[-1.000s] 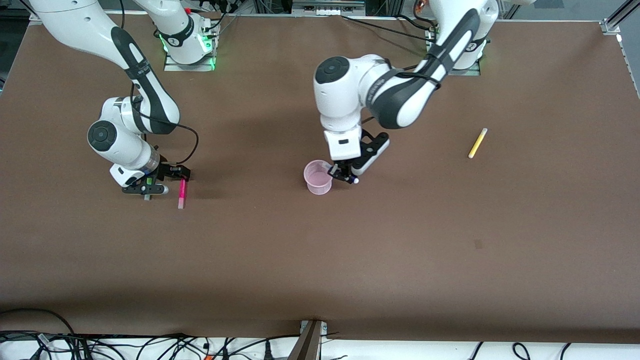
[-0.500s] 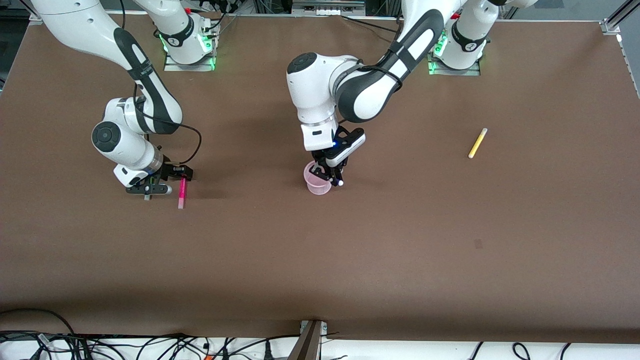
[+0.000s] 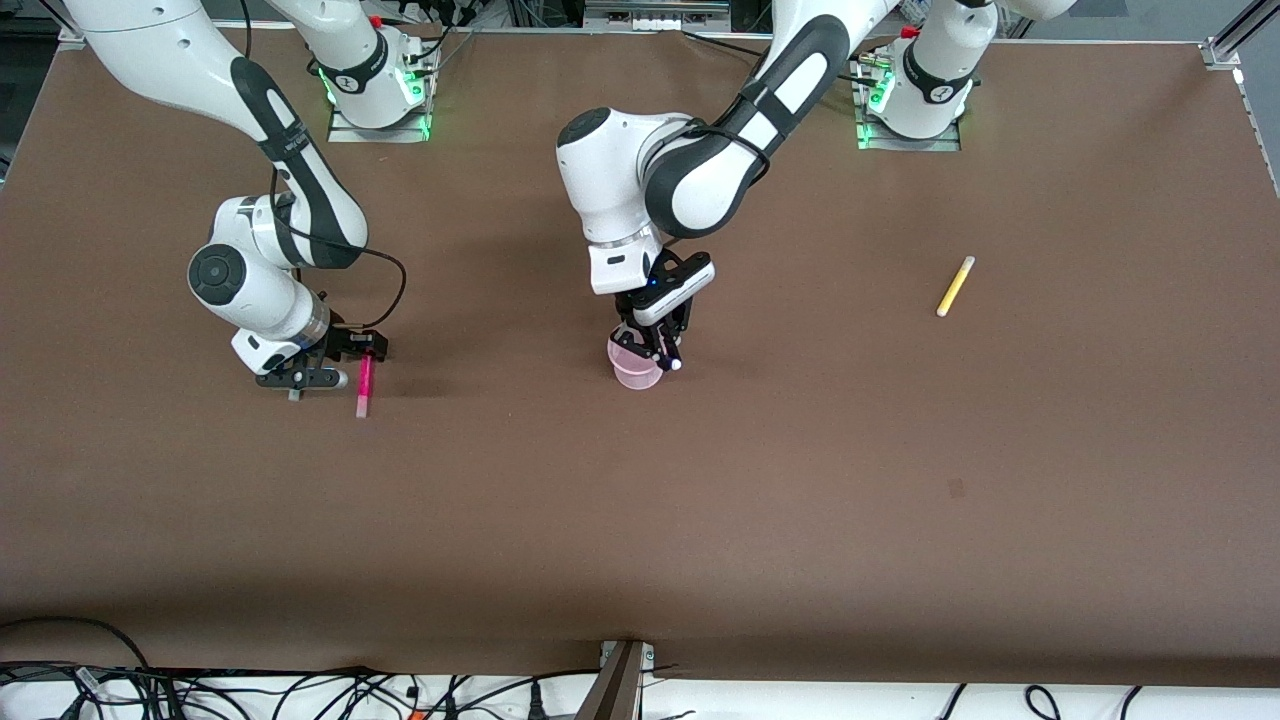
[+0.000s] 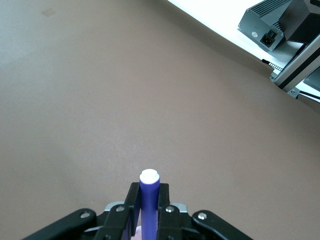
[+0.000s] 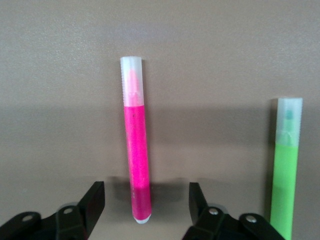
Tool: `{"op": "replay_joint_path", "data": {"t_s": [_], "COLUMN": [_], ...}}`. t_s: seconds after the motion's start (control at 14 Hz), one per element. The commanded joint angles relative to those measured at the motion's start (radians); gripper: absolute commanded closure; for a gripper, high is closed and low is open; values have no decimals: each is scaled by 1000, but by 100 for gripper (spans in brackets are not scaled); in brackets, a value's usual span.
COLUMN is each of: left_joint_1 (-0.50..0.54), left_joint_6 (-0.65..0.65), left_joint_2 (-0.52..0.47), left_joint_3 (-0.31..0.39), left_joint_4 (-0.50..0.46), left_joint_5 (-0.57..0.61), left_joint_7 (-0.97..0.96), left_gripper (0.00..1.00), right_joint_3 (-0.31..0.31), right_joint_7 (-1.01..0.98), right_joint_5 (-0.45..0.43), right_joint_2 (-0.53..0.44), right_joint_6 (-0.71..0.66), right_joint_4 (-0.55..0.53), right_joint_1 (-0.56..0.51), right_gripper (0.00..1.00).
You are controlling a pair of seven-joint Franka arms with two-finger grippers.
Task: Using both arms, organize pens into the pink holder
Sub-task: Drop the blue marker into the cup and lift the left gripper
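My left gripper [image 3: 659, 352] is shut on the dark purple pen [image 3: 668, 358] and holds it tilted over the pink holder [image 3: 630, 373] at mid table. In the left wrist view the purple pen [image 4: 149, 192] stands between the shut fingers [image 4: 132, 202], pale end out. My right gripper [image 3: 362, 349] is open and low at one end of the magenta pen [image 3: 364, 385], which lies flat on the table. In the right wrist view that pen [image 5: 136, 145] lies between the spread fingers [image 5: 94, 199], and the lime green pen [image 5: 284, 185] lies beside it. The yellow pen [image 3: 955, 286] lies toward the left arm's end.
The brown table [image 3: 800, 480] stretches wide around the holder. Cables [image 3: 300, 690] and a bracket [image 3: 620, 675] line the edge nearest the front camera. The arm bases [image 3: 375, 90] stand along the edge farthest from that camera.
My left gripper has carried the purple pen toward the right arm's end, from beside the holder to over it. My right gripper has shifted slightly at the magenta pen.
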Motion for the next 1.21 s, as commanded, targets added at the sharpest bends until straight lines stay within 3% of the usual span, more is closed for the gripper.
{"op": "replay_joint_path", "data": {"t_s": [0.0,0.07,0.21,0.43,0.71,0.93,1.14], "left_joint_1": [-16,-16,-16,-16,42,130,246], "left_joint_6": [-18,-18,-18,-19,-19,-24,-112], "left_joint_2": [16,16,16,12,-49,-131,-210], "left_joint_3": [17,16,17,16,8,7,5], "left_joint_4": [37,37,37,38,38,38,40], "left_joint_5": [32,32,34,32,-20,-243,-457], "left_joint_7": [-15,-15,-13,-4,87,354,687], "left_gripper": [100,98,42,12,11,11,0], "right_joint_3": [2,2,2,2,3,2,5], "right_joint_7": [5,5,5,5,5,5,-1], "right_joint_5": [13,13,13,13,13,13,13], "right_joint_2": [12,17,19,22,22,22,17], "right_joint_6": [11,11,11,9,8,5,-2], "right_joint_4": [5,5,5,4,5,5,10], "right_joint_1": [4,4,4,2,4,2,4], "right_gripper": [32,36,41,53,66,82,94]}}
